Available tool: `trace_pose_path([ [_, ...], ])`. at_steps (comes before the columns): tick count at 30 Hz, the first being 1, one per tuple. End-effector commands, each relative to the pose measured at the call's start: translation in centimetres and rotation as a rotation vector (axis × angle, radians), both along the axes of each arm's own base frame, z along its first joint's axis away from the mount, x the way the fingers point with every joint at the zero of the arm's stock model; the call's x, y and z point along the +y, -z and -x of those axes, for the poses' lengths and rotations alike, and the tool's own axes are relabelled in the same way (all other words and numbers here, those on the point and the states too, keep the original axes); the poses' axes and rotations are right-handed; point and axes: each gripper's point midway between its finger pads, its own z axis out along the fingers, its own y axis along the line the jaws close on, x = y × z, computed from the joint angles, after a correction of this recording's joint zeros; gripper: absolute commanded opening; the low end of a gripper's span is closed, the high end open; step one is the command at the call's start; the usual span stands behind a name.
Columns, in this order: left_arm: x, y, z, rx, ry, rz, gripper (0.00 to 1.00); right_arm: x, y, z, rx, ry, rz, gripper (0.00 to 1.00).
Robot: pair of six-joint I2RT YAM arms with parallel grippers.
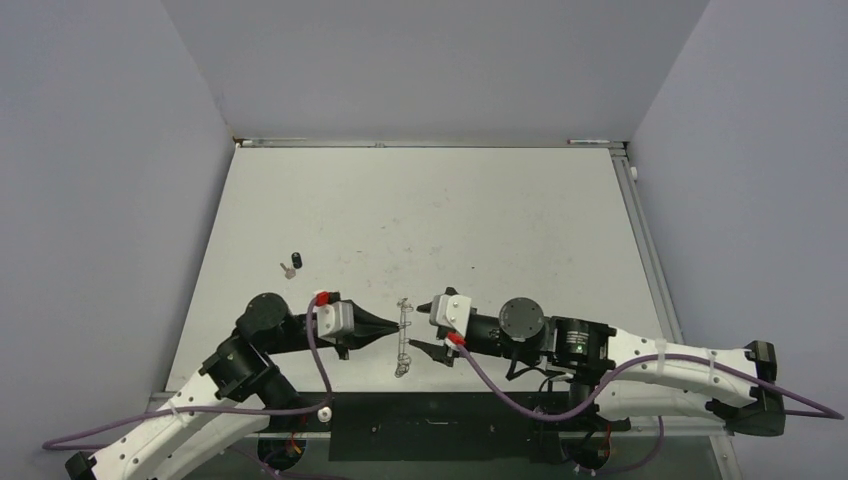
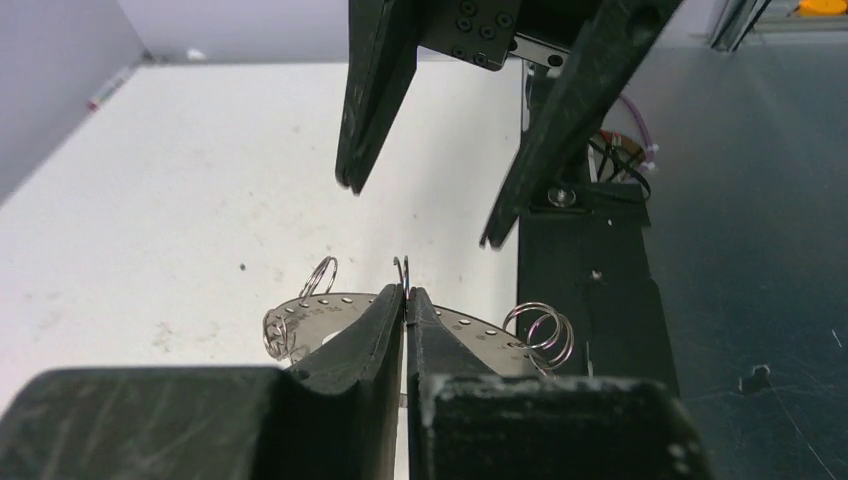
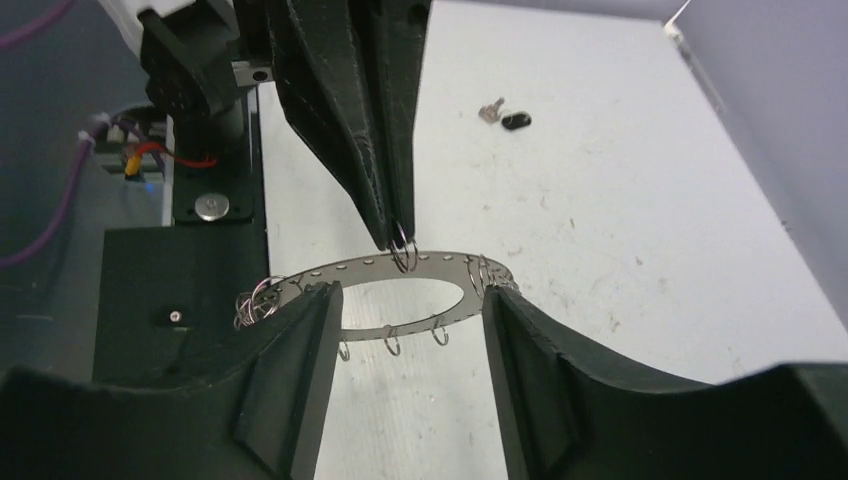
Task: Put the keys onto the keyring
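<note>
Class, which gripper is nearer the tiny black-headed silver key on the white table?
Left. The key lies left of the left gripper, which is shut on the flat grey metal ring; the right gripper stands open beyond that ring.

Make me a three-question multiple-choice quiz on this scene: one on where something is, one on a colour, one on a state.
1. Where are the keys?
A) lying on the table, apart from the keyring
B) threaded on the keyring
C) pinched in the fingers

2. What colour is the key head?
A) red
B) black
C) yellow

3. Which fingers are shut on the keyring?
A) right fingers
B) both pairs
C) left fingers

Answers:
1 A: the keys lie alone on the table, off to the far left of the keyring.
2 B: the right wrist view shows a black head beside a silvery part.
3 C: the left fingers pinch the keyring at its rim, while the right fingers stand apart.
</note>
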Motion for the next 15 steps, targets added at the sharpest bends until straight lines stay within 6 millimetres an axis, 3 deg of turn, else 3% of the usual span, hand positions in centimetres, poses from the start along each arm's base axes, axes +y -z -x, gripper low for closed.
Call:
trace_pose_path([
  [1,0.9,-5.1,0.2,-0.137,-0.023,0.199,0.0,-1.1,-5.4,0.7,-0.035,-0.017,-0.244,0.56],
  [8,2.2,-7.0,1.8,-0.22,0.028,0.324,0.0,-0.9,-7.2,3.0,-0.06,-0.171,-0.342,0.48],
  [15,2.5,-7.3,2.2,-0.275,0.039,0.342,0.0,0.7,-6.9,2.9,-0.065,-0.198,-0.324,0.38],
])
